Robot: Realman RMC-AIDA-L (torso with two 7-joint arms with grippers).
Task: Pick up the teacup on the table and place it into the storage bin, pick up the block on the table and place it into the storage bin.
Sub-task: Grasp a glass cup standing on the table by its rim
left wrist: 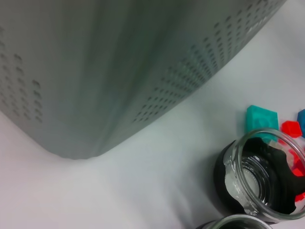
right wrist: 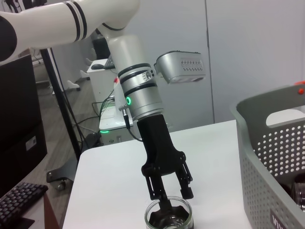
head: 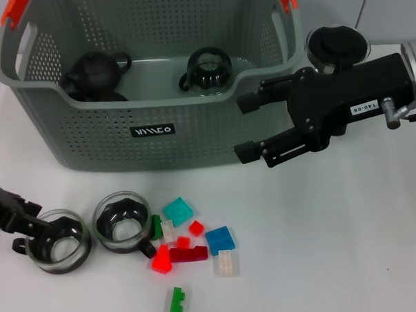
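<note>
Storage bin (head: 111, 143) already holds teapot (head: 94, 72) and one teacup (head: 208, 69). Left gripper (head: 36, 229) pinches rim of leftmost teacup (head: 58, 240); second teacup (head: 122, 222) just beside. Right gripper (head: 247, 126) gapes empty beside bin. Blocks (head: 191, 236) untouched.

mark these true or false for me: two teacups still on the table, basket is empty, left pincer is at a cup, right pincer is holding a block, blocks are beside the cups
1. Two teacups stand on the table. True: one at the left pincer, another beside it.
2. The storage bin is empty. False: it holds a dark teapot and a teacup.
3. The left pincer is at a cup. True: one finger reaches inside the rim.
4. The right pincer holds a block. False: it hangs open and empty by the bin.
5. The blocks lie beside the cups. True.
</note>
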